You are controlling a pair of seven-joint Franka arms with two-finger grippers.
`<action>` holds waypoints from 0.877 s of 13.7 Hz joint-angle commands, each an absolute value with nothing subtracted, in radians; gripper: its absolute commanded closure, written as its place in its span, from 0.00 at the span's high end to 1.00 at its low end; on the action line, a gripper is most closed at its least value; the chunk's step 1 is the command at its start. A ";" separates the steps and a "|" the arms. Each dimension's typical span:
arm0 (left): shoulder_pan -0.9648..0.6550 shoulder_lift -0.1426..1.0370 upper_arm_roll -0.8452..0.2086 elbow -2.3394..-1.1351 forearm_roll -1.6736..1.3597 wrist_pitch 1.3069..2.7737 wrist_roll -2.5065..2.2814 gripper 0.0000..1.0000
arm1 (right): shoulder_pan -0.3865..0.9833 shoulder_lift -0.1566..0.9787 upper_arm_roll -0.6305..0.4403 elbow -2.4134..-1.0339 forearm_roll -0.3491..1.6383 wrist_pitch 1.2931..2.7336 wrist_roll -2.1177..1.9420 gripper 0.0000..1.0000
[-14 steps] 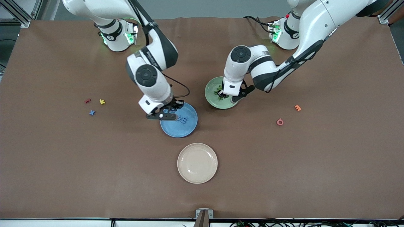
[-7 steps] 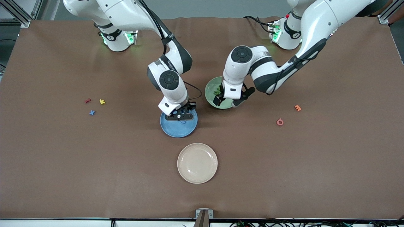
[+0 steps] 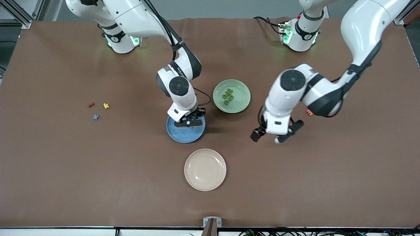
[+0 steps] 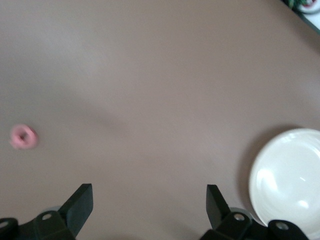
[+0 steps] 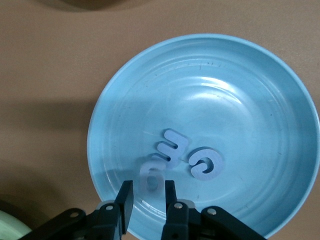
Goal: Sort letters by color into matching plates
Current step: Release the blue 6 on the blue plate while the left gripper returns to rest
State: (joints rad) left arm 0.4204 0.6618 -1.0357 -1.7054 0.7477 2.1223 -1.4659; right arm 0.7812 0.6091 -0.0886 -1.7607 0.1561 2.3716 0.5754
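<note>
Left end effector aloft, fingers spread wide; right end effector low, fingers nearly together.

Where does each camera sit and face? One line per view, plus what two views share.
Front view: high across the table, facing both arms and their bases.
Left wrist view: on the left arm, looking down at the brown table and round cream-beige plate; left gripper shows, jaws open.
Right wrist view: on the right arm, looking down into the round glossy mid-blue plate; right gripper shows, jaws partly open, letting go of a blue letter.
Shared: front and left wrist views both show the cream-beige plate.
</note>
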 commanded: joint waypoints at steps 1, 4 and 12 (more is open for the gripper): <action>0.465 0.638 -1.039 -1.636 0.755 1.996 -1.263 1.00 | 0.787 0.600 -0.098 -1.744 0.176 2.344 0.563 1.00; 0.515 0.638 -1.040 -1.589 0.755 1.944 -1.103 1.00 | 0.773 0.500 -0.106 -1.746 0.176 2.174 0.565 1.00; 0.258 0.303 -0.532 -1.545 0.254 1.899 -0.582 1.00 | 0.464 0.269 -0.107 -1.807 0.070 1.899 0.329 1.00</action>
State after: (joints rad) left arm 0.3603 0.4465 -0.7026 -1.5234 0.4037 1.9303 -0.6990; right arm 0.5303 0.3242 -0.1281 -1.7362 0.1327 1.8941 0.3768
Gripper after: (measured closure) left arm 0.000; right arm 0.000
